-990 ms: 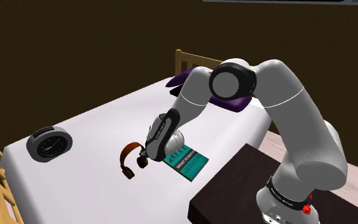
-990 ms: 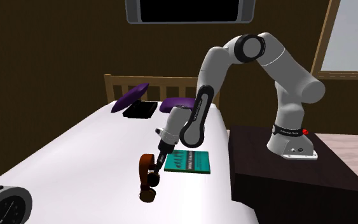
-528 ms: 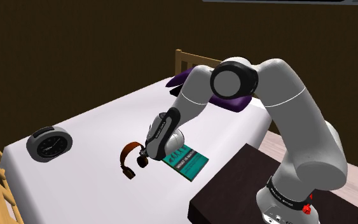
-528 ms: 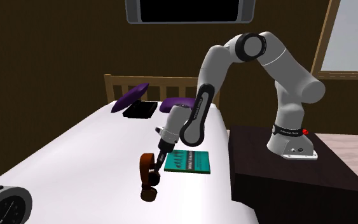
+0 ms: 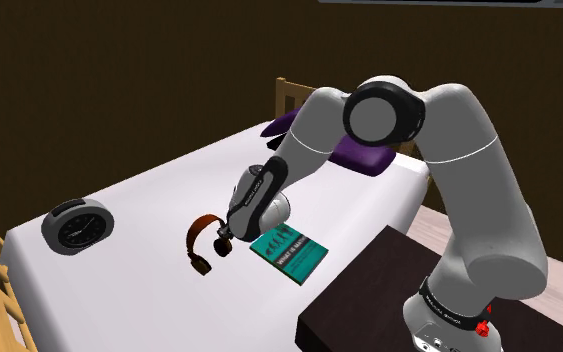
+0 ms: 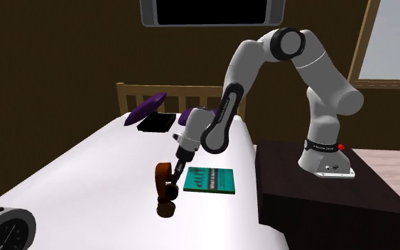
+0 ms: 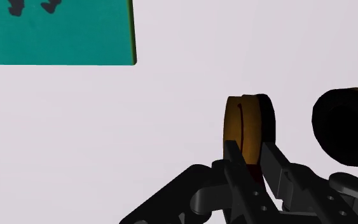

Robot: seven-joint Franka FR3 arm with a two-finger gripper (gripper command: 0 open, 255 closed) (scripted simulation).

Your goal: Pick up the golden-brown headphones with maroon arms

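I have the all-black two-finger gripper (image 7: 250, 157) closed down to a narrow gap on the golden-brown headphones with a maroon band (image 7: 243, 125). Its fingers (image 7: 234, 163) pinch the dark arm just above one round ear cup. The headphones hang upright at the fingertips over the white bed surface (image 5: 159, 195), just beside the flat teal book (image 5: 290, 251) on the shoulder view's left. I cannot tell whether the lower cup touches the sheet. The round black clock (image 5: 77, 228) sits well apart.
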